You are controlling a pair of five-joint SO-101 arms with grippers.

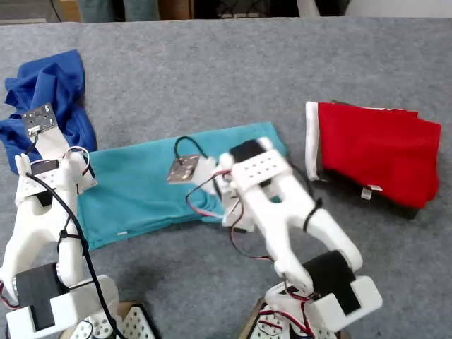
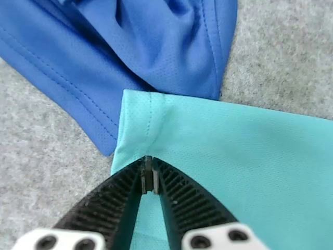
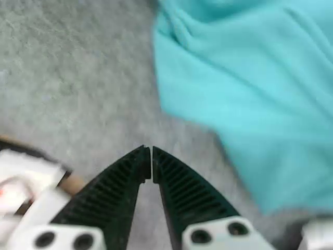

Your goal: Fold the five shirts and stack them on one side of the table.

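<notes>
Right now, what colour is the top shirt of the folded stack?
The top shirt is red; clearest in the high view.

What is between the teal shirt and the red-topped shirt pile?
Only a bare strip of grey felt tabletop, as the high view shows.

A grey, felt-like cover lies over the whole table [image 1: 212, 63] and takes almost all of the high view. Its surface is a little rough and speckled, and the wrist views show the same fuzzy grain from close by. The light on it is soft and even. Along the top edge of the frame there is a thin strip of the room behind. In it, a brown wooden piece [image 1: 67, 8] is at the upper left, a dark gap [image 1: 240, 7] at the upper middle, and a pale white surface [image 1: 402, 6] at the upper right.
</notes>
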